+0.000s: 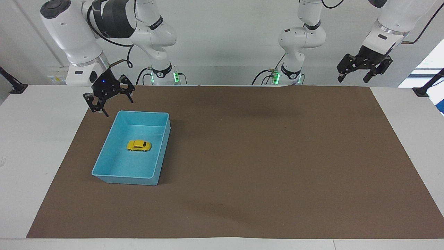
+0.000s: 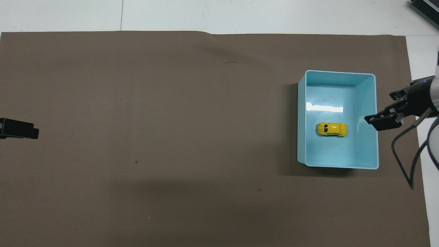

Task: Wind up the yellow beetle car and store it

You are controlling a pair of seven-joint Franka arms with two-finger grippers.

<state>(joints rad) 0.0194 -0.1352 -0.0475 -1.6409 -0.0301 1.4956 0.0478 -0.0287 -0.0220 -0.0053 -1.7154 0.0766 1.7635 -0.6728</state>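
Observation:
The yellow beetle car stands on its wheels on the floor of the blue bin, near the middle. My right gripper hangs open and empty in the air, by the middle of the bin's side at the right arm's end of the table. It touches neither bin nor car. My left gripper waits raised and open at the left arm's end, holding nothing.
A brown mat covers most of the white table. The bin lies on the mat toward the right arm's end. A black cable loops down from the right wrist.

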